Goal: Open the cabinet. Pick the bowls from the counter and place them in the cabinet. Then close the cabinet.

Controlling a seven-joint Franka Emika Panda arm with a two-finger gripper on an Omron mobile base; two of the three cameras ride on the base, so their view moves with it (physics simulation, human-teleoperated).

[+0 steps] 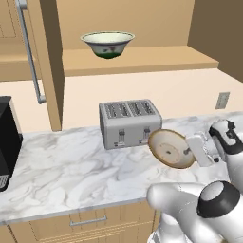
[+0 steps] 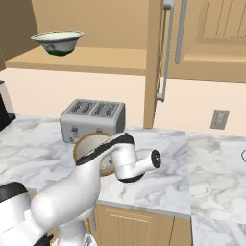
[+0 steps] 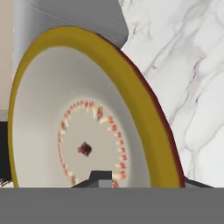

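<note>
Starting at the far left of the left base view, a black appliance point(image 1: 7, 142) is being shown at the edge of the counter point(image 1: 61, 171), with the long silver handle point(image 1: 29, 52) of the opened cabinet door point(image 1: 50, 61) hanging above it. A bit further right, the deep cream bowl point(image 1: 107, 43) is being kept upright on the cabinet shelf point(image 1: 142, 59), so that one is already inside. Below it, the grey toaster point(image 1: 129, 122) is being seen standing on the marble, slots up.

Right of the toaster, the shallower brown-rimmed bowl point(image 1: 172, 148) is being held tipped on edge, its inside facing the camera, just in front of the toaster's right end and lifted clear of the stone as far as can be told. The gripper point(image 1: 192, 151) is being pressed onto its rim from the right, pinching the bowl. In the hand view, a dark fingertip point(image 3: 100, 178) is being seen against the bowl's point(image 3: 87, 131) pale inner face, near the red dotted ring.

In the right base view, the same bowl point(image 2: 91, 144) is being mostly covered by the white arm, the cream bowl point(image 2: 56, 42) is being seen on the shelf at the upper left, and a wall outlet point(image 2: 220, 119) is being shown far right.
</note>
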